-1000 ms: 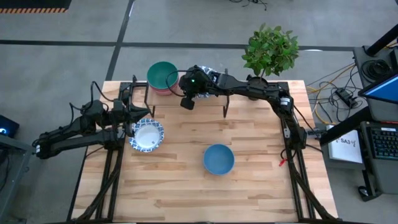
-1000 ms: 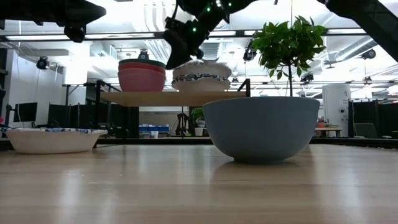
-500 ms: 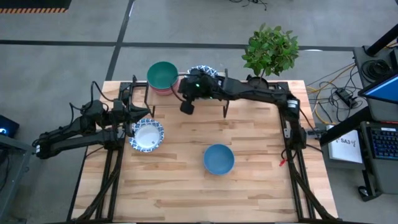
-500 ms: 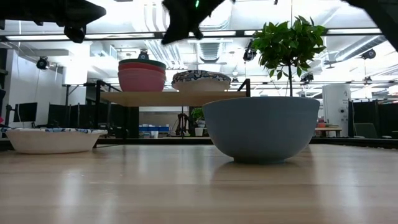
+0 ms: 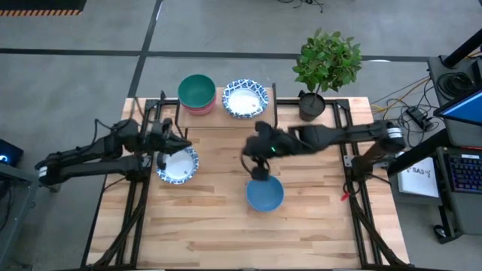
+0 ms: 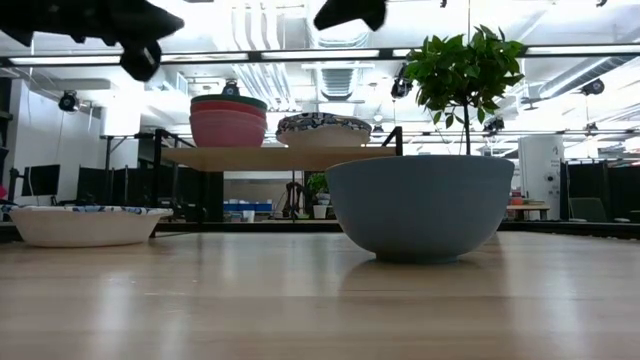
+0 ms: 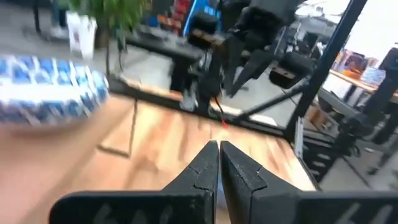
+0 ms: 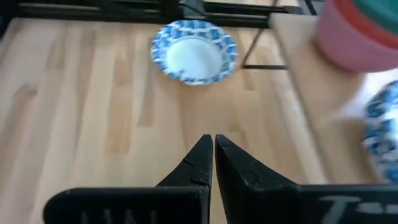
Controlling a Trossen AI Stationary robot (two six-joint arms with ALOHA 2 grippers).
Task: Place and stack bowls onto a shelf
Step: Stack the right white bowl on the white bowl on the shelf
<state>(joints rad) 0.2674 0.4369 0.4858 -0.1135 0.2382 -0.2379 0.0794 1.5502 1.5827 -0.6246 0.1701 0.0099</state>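
Observation:
On the shelf (image 5: pixel 226 117) at the table's far side stands a stack of plain bowls with a green bowl (image 5: pixel 196 92) on top. Beside it on the shelf is a white bowl with a blue patterned rim (image 5: pixel 245 98). A second patterned bowl (image 5: pixel 178 163) rests on the tabletop at the left, and a blue bowl (image 5: pixel 264 193) sits upright near the middle. My left gripper (image 5: pixel 184 143) is shut, level, just over the far rim of the left patterned bowl. My right gripper (image 5: pixel 256 172) is shut and empty, slanting down above the blue bowl's far rim.
A potted plant (image 5: pixel 327 64) stands at the far right corner beside the shelf. The shelf's thin black legs (image 5: pixel 273 128) stand on the table's far part. Bare wood (image 5: pixel 226 233) spreads over the near half of the table.
My right gripper has drawn back from over the shelf toward the table's near edge and now hangs above the blue bowl, staying shut. The patterned bowl stays on the shelf, now uncovered. My left gripper has edged toward the table's right and rolled a little.

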